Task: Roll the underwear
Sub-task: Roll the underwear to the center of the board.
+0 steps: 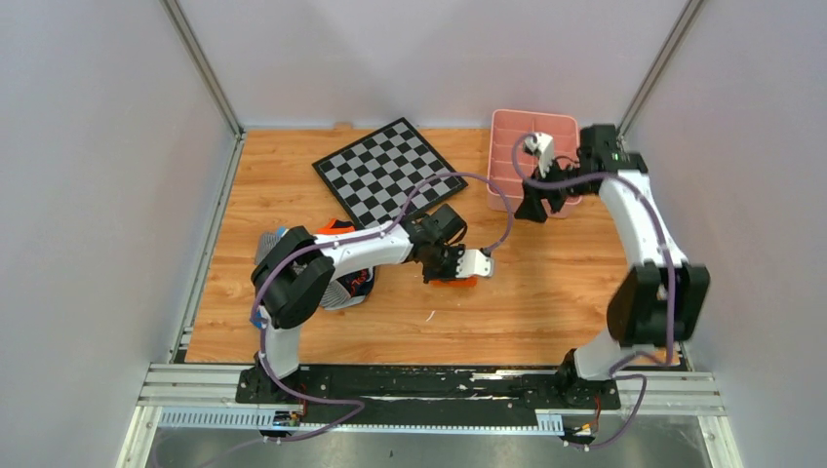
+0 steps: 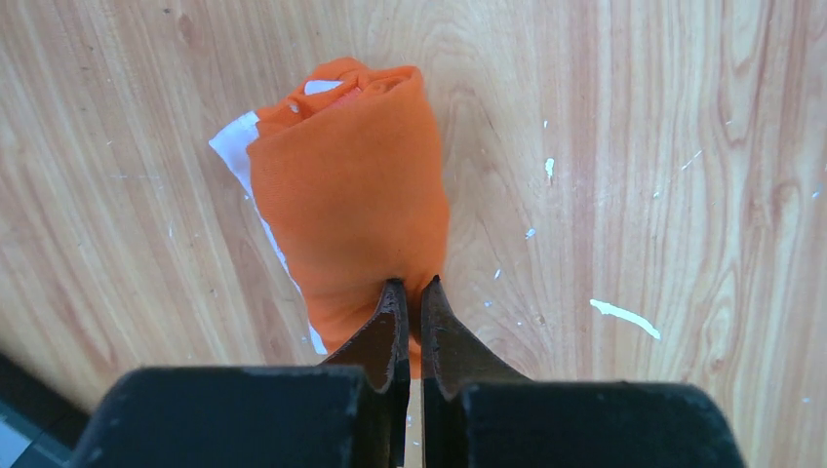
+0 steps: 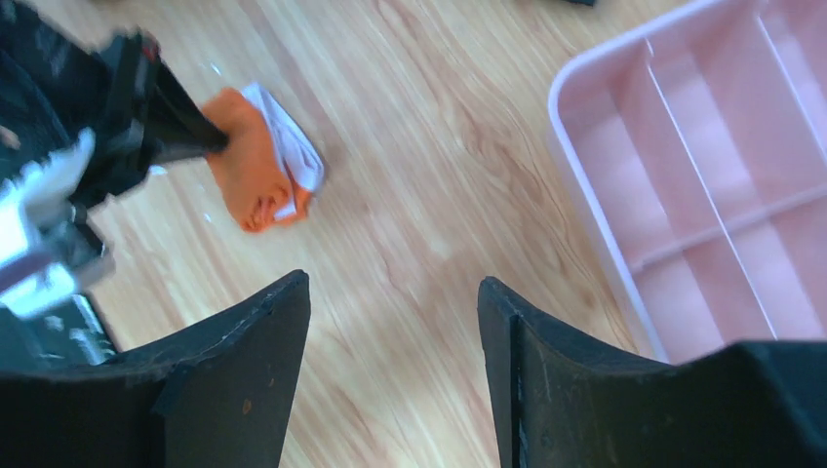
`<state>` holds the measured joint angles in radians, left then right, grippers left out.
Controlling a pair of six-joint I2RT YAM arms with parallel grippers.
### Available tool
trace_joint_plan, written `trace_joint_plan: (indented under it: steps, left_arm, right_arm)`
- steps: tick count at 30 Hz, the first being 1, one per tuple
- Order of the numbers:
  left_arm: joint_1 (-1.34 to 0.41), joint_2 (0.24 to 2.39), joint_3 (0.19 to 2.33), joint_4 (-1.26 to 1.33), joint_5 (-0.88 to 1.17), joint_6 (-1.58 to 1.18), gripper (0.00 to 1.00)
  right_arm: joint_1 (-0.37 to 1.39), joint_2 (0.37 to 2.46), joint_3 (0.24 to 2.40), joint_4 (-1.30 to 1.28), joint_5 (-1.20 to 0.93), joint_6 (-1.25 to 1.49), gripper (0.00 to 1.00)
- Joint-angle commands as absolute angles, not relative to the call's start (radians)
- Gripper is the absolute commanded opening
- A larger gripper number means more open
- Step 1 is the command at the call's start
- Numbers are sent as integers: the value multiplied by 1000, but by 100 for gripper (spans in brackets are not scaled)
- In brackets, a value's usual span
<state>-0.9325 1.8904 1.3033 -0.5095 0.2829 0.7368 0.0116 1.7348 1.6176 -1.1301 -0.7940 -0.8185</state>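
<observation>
Top external view: the underwear, a compact bright orange roll, lies on the wooden worktop right of centre; the left hand is down on it; the right hand hangs beside the pink divided tray; a checkerboard lies at the rear.

Left wrist view: the roll is tight, with white trim along its left edge and spiral folds at the far end; the left hand is clenched on its near end.

Right wrist view: the right hand is released, jaws well apart and grasping nothing; the roll lies on bare wood, well apart from the tray.
</observation>
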Motion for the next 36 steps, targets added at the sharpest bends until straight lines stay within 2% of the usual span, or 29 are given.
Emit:
trace_joint_plan:
  steps: [1, 2, 5, 9, 13, 15, 22, 30, 36]
  left_arm:
    - [-895, 2025, 1421, -736, 496, 654, 0]
    - [-881, 2052, 1466, -765, 523, 645, 0]
    - [-831, 2133, 1577, -854, 602, 630, 0]
    - [-778, 2212, 1685, -929, 715, 620, 0]
    - [-720, 2314, 1791, -1022, 867, 601, 0]
    - [-703, 2370, 1842, -1060, 909, 585, 0]
    - [-669, 2546, 1991, -1198, 1042, 555, 0]
    - [-665, 2565, 2025, -1192, 1027, 519, 0]
    - [-658, 2578, 2055, -1207, 1026, 516, 0]
  right_arm:
    - [34, 1420, 1210, -727, -675, -865, 63]
    - [37, 1360, 1071, -622, -649, -887, 62]
    - [44, 1214, 858, -504, -607, -964, 61]
    - [60, 1127, 742, -544, -640, -1073, 57]
    - [178, 1075, 669, -545, -607, -1200, 58]
    - [280, 1116, 686, -521, -549, -1213, 62]
    - [525, 1313, 838, -543, -445, -1286, 60]
    - [606, 1401, 842, -534, -427, -1394, 62]
    - [678, 1429, 745, -336, -279, -1399, 63]
